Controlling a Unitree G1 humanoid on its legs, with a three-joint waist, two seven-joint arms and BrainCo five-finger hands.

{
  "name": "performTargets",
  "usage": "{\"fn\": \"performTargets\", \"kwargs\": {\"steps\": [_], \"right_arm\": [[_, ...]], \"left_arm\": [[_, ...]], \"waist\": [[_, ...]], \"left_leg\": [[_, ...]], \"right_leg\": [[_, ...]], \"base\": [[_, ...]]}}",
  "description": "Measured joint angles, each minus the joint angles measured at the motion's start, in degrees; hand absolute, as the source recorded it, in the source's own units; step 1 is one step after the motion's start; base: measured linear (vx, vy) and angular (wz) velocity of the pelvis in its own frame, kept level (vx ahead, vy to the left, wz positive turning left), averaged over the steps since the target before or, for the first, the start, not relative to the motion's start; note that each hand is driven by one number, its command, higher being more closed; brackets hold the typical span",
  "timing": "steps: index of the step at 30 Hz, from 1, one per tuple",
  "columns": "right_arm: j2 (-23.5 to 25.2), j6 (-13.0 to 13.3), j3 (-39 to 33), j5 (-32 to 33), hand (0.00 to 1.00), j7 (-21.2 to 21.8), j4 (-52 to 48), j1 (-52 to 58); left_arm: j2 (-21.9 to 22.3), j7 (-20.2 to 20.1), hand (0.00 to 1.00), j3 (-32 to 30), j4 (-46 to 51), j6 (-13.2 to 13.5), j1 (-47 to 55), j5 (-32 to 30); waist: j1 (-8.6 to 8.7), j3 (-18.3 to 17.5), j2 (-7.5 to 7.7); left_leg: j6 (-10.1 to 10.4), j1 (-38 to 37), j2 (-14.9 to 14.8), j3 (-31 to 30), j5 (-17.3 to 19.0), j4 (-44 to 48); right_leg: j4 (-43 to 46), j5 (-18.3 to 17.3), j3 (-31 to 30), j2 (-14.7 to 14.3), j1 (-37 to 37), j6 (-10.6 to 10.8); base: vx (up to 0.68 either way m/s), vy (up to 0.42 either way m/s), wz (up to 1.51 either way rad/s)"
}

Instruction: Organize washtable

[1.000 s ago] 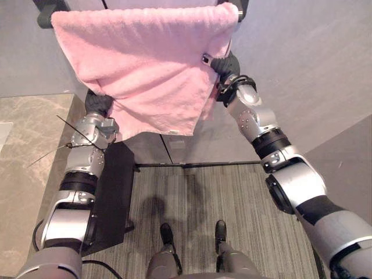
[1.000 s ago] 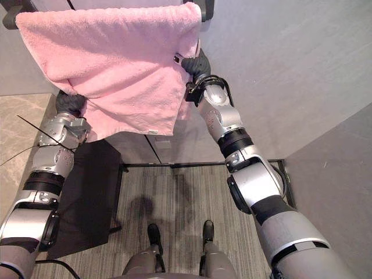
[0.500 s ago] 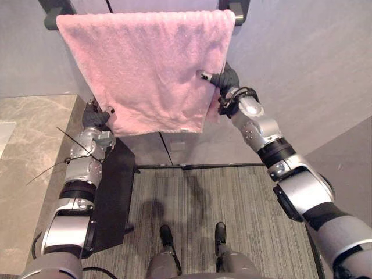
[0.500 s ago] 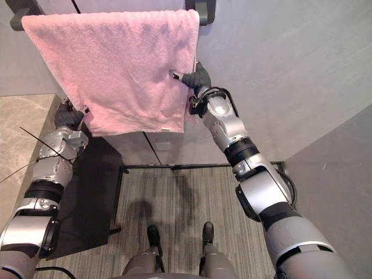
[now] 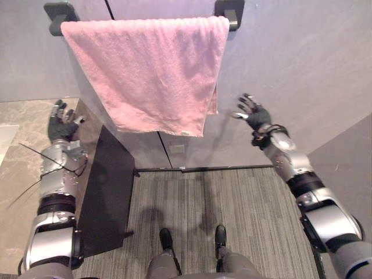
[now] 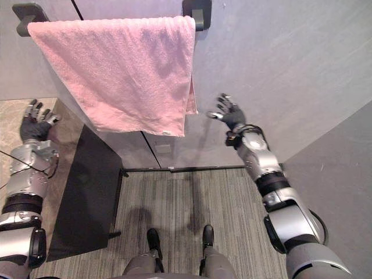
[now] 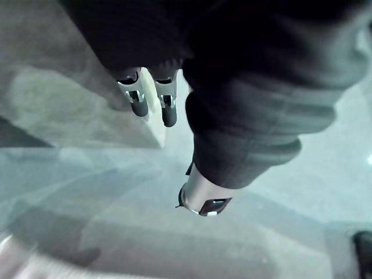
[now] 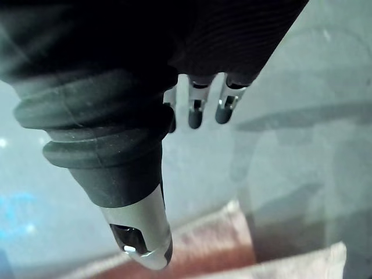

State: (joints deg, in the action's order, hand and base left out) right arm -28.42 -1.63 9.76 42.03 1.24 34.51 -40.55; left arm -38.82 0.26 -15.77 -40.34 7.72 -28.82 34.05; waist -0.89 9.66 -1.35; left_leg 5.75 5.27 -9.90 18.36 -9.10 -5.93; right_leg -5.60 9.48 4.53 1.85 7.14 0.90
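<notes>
So, going left to right: the left hand (image 5: pixel 60 123) has let go and now sits out over the edge of the marble counter (image 5: pixel 20 151), fingers spread and holding nothing. A second ago it was tucked under the towel's lower left corner. The pink towel (image 5: pixel 148 70) is draped over the wall rail (image 5: pixel 58 11), between the two black end brackets. It hangs flat, whereas a second ago it was bunched and pulled up at the bottom. Its lower edge is a bit slanted, and a strip of the back layer peeks out along the right side. The right hand (image 5: pixel 253 113) has backed off too. It was pressed against the towel's right edge before. Now it's clear of the cloth on the right, in front of the grey wall, fingers fanned out and empty.
</notes>
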Motion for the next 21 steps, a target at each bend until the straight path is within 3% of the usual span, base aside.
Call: {"fn": "performTargets", "kwargs": {"steps": [3,6,12,15,19,21], "right_arm": [[-4.0,0.1,-8.6,0.0,0.00,-0.8,-0.2,3.4],[-4.6,0.6,-15.6,-0.2,0.00,-3.5,-6.6,7.3],[-4.6,5.3,-17.7,-2.6,0.00,-6.4,-23.1,9.0],[-5.9,7.6,-11.3,-1.9,0.00,-5.6,-28.2,8.7],[-6.4,7.4,3.1,3.8,0.00,2.6,-31.6,8.3],[-6.5,6.6,7.4,5.9,0.00,5.2,-31.6,8.2]], "left_arm": [[-2.3,0.4,0.00,-3.7,0.8,0.1,0.4,0.1],[-3.6,2.0,0.00,-6.2,6.3,0.3,2.1,-0.1],[-3.6,3.6,0.00,-4.5,17.3,1.7,3.2,-1.6],[-3.8,2.4,0.00,2.5,23.8,2.2,4.0,-1.4],[-5.3,-5.6,0.00,14.1,33.8,2.4,7.9,2.6],[-5.3,-8.8,0.00,16.4,35.5,2.2,8.3,4.3]], "waist": [[-0.04,-1.2,-0.03],[0.03,-2.6,-0.10],[0.16,-5.5,-0.51],[0.05,-7.0,-0.51],[0.11,-7.9,-0.72],[-0.02,-8.0,-0.85]], "left_leg": [[0.0,-0.3,0.0,-0.6,0.0,0.0],[0.0,-0.5,0.1,-1.2,0.0,0.0],[0.2,-0.5,0.3,-3.1,0.3,0.0],[0.1,-0.7,0.4,-4.2,0.4,0.0],[0.1,-0.7,0.9,-4.7,0.4,0.0],[0.0,-0.8,0.9,-4.9,0.3,0.0]], "right_leg": [[-0.1,-0.1,0.5,0.1,-0.7,0.1],[-0.2,-0.2,1.4,0.2,-1.3,0.2],[-0.3,-0.7,3.2,0.4,-2.3,0.5],[-0.3,-1.4,3.8,0.5,-3.1,0.7],[-0.3,-1.5,4.8,1.1,-3.6,0.9],[-0.3,-1.5,4.8,1.3,-3.7,0.9]], "base": [[0.00,0.008,0.08],[0.00,0.012,0.10],[-0.03,0.011,0.17],[-0.04,0.002,0.19],[-0.04,0.009,0.11],[-0.03,0.005,0.06]]}}
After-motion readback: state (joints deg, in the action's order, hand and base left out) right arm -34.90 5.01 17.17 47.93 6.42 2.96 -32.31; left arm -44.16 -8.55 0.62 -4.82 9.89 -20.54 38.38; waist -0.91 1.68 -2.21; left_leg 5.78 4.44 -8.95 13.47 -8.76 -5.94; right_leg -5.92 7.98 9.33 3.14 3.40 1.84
